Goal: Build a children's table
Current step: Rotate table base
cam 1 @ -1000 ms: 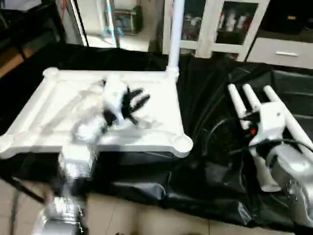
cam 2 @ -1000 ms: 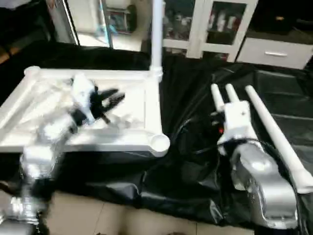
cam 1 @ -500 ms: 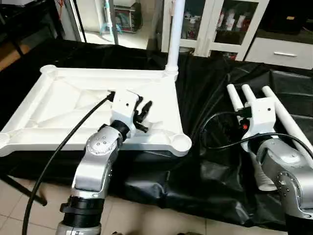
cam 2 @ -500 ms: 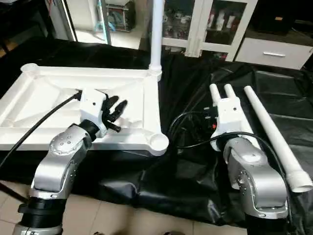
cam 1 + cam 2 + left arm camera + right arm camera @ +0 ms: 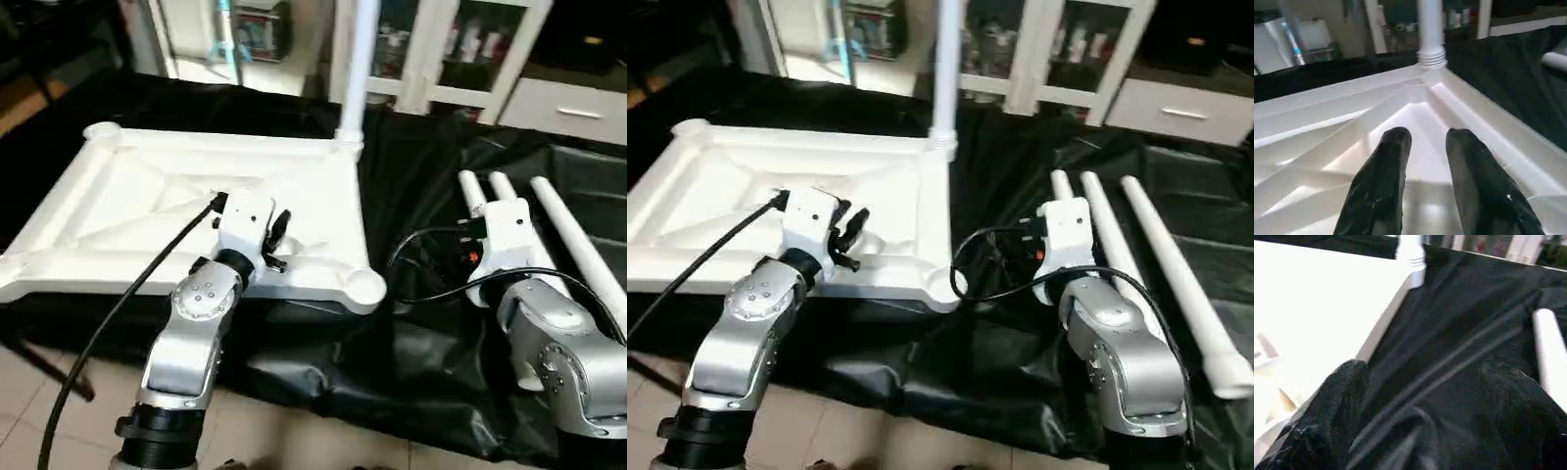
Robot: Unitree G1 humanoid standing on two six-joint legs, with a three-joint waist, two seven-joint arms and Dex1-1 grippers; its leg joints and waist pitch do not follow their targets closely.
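Observation:
The children's table's white top (image 5: 196,149) lies upside down on black cloth, ribbed underside up. One white leg (image 5: 355,69) stands upright in its far right corner socket. Three loose legs (image 5: 1176,274) lie side by side on the cloth to the right. My left gripper (image 5: 1427,134) hovers over the underside near the front right corner socket (image 5: 364,286), its fingers (image 5: 277,233) a little apart with nothing between them. My right gripper (image 5: 1425,369) is open wide over the black cloth, between the top's right rim and the nearest loose leg (image 5: 1550,352).
Black cloth (image 5: 421,333) covers the work surface and hangs over its near edge above a tiled floor (image 5: 294,431). A white glass-door cabinet (image 5: 431,49) stands behind. Black cables (image 5: 118,313) trail from my left wrist and right wrist (image 5: 421,264).
The picture has shifted with the head. My left gripper has come down a little. The right arm has hardly moved. Both grippers keep their openings.

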